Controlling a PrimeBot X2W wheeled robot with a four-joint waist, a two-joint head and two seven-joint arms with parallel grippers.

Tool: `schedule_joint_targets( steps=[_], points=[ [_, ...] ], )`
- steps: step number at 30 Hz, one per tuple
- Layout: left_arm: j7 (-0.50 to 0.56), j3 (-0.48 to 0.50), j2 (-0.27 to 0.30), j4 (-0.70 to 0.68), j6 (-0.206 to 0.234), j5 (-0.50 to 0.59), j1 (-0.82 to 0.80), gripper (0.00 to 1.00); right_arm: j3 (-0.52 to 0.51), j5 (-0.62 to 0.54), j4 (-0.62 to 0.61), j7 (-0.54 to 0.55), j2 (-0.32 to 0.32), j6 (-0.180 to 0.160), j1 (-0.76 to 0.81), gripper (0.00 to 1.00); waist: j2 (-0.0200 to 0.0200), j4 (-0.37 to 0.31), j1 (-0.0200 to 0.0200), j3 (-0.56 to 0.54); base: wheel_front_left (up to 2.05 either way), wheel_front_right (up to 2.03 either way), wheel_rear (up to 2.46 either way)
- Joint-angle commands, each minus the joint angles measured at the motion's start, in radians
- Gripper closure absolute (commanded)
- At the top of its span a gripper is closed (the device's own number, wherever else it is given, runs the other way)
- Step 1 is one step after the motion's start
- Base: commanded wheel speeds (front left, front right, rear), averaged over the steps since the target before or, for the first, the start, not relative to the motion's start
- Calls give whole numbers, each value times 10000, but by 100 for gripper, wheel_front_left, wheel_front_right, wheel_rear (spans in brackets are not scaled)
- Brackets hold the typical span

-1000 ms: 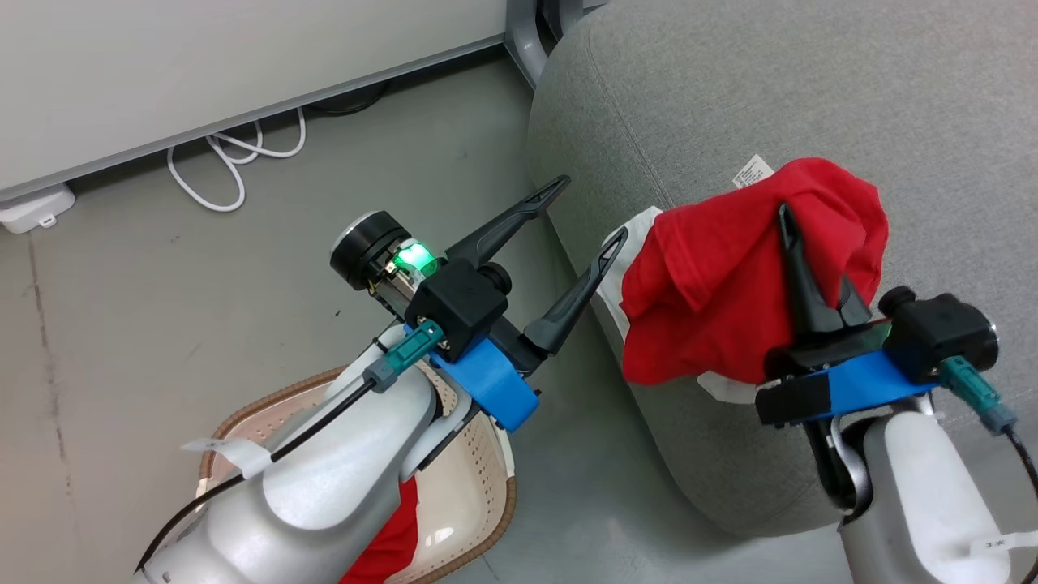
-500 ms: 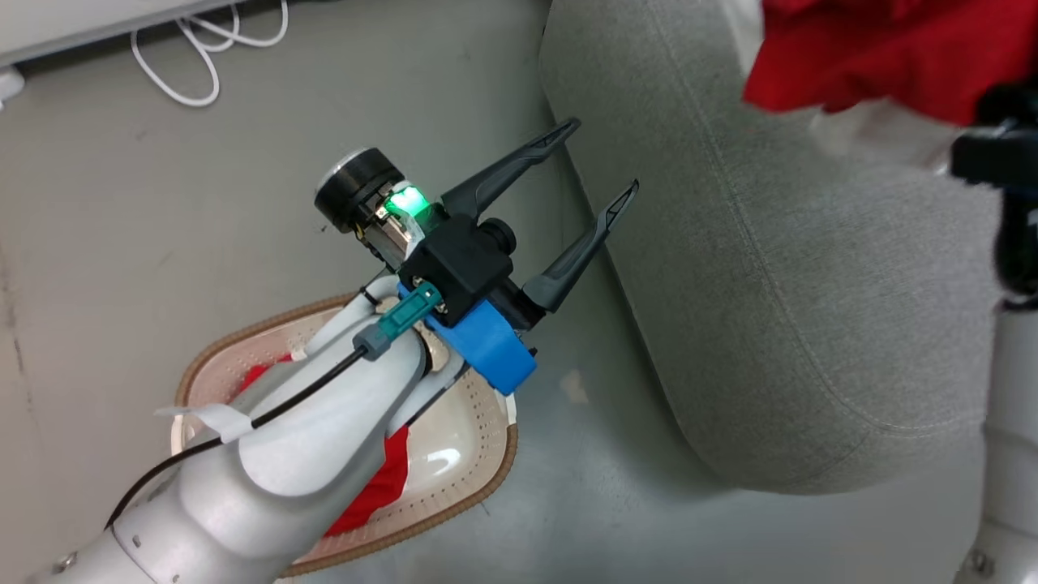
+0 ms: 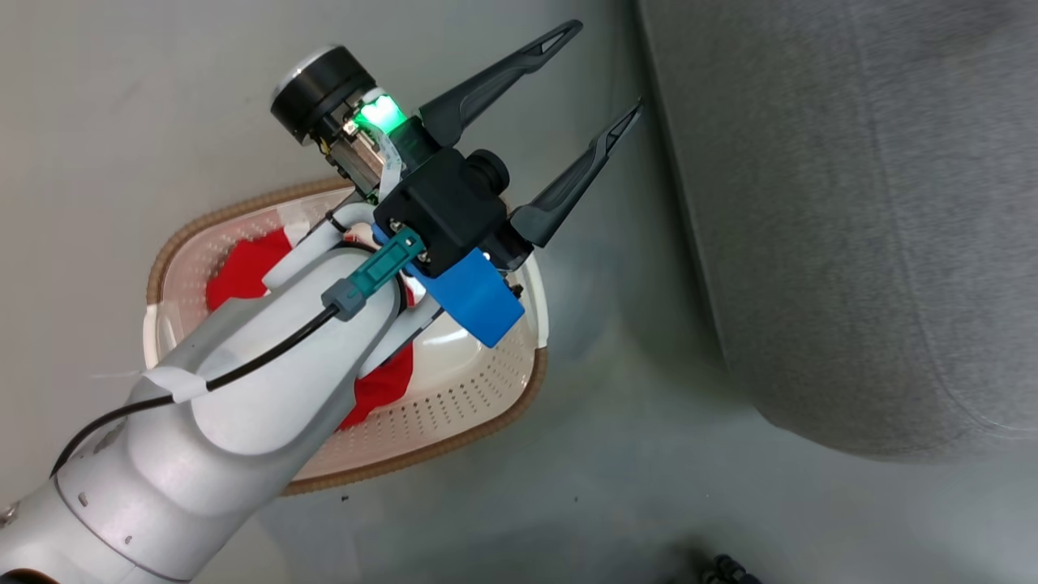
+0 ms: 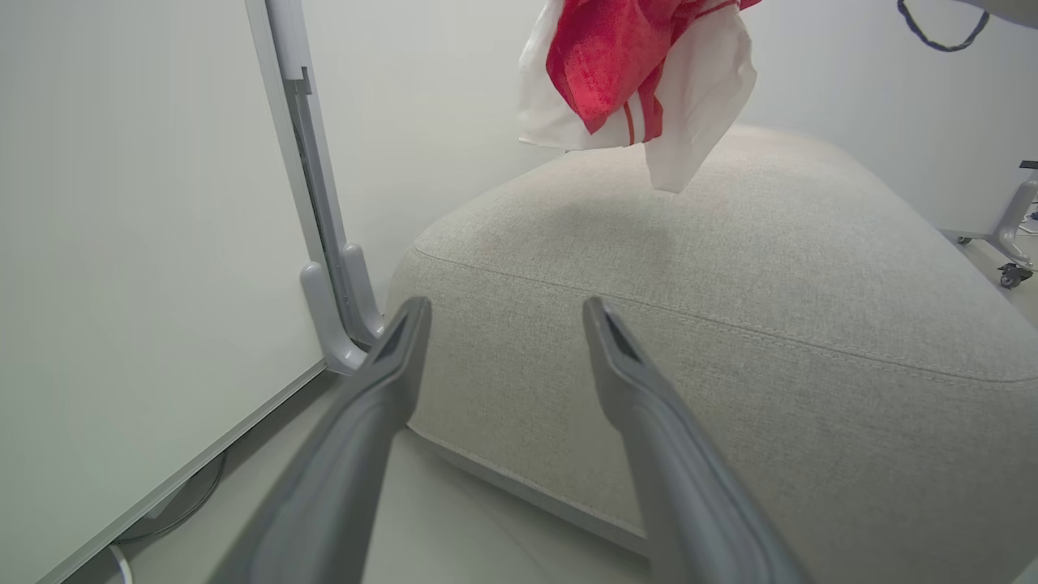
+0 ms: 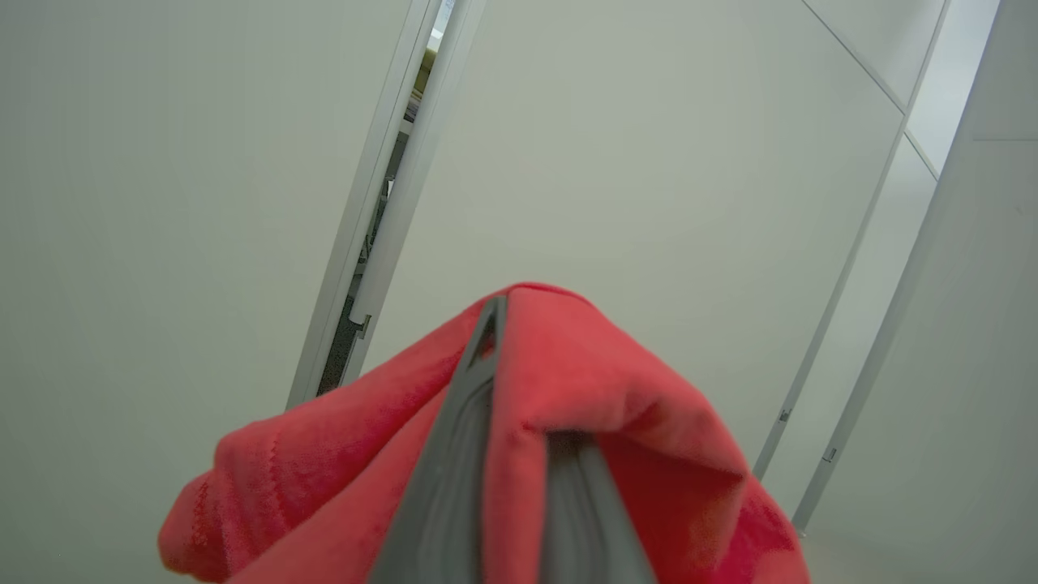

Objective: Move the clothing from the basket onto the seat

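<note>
Laundry transfer, first garment in mid-air. The right gripper [image 5: 519, 422] has its fingers pressed together on the held garment [image 5: 616, 381], red cloth draped over both fingers. From the left wrist, this held garment [image 4: 616, 57] hangs red and white above the seat [image 4: 730, 284], clear of the cushion and not yet resting on it. The left gripper [image 3: 610, 65] is raised over the basket [image 3: 462, 389], fingers spread and empty, tips pointing toward the seat [image 3: 851, 203]; the same spread fingers frame the cushion edge in the left gripper's [image 4: 504, 307] own view. The second garment [image 3: 243, 272] lies in the basket, partly hidden under the left forearm. The basket stands on the floor just beside the seat.

Step in hand, as judged: placing the first of two garments. The next move calls for lowering the right gripper until the cloth settles on the cushion, then parting its fingers. After that the left gripper would need to tilt downward into the basket, since its fingers now point away from the cloth
</note>
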Motion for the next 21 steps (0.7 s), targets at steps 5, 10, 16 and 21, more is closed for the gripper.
schedule_joint_targets(
  steps=[5, 10, 16, 21],
  points=[
    [-51, -51, 43, -159, -45, 143, -353, 0, -274, -132, 1781, -38, -678, 1, -248, 100, 0, 394, -1, 820, 0, 0, 0],
    [-95, -69, 111, -150, 3, 145, -317, 0, -375, -117, 2896, -38, -765, 1, -80, 100, 0, 412, -1, 931, 0, 0, 0],
    [-193, -93, 112, -40, 58, 66, -182, 0, -308, 82, 3928, -38, -441, 1, 719, 100, 0, 430, -1, 862, 0, 0, 0],
    [-277, -73, 162, 77, 110, -15, -41, 0, -389, 259, 3830, -37, -70, 1, 1375, 0, 0, 395, -1, 610, 0, 0, 0]
  ],
)
